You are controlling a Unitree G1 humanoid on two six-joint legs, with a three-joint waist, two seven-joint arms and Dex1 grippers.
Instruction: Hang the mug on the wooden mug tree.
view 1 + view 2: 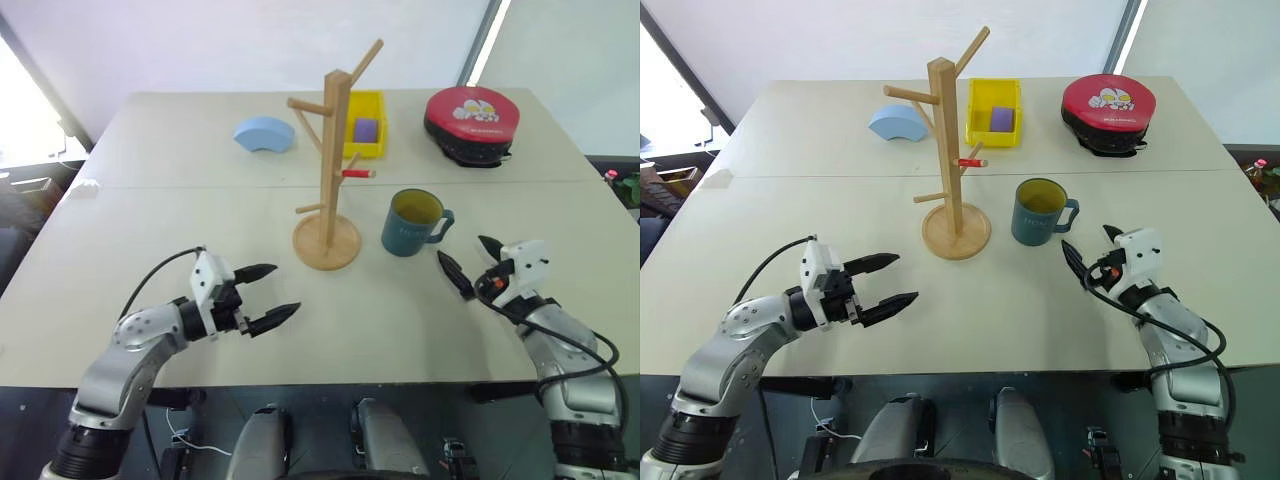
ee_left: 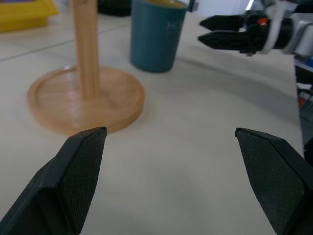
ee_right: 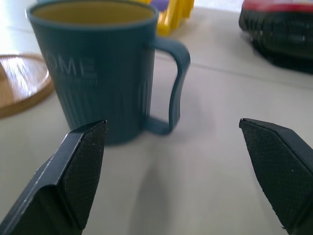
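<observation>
The teal-blue mug with a yellow-green inside stands upright on the table, its handle turned toward the right side. Just left of it rises the wooden mug tree, a tall post on a round base with bare pegs. My right gripper hovers open a short way in front of and to the right of the mug, pointing at it, nothing between its fingers. My left gripper is open and empty too, low over the table in front of and left of the tree's base.
At the back of the white table sit a yellow bin holding a purple block, a pale blue curved piece and a red and black round case. A small red part shows on one of the tree's pegs.
</observation>
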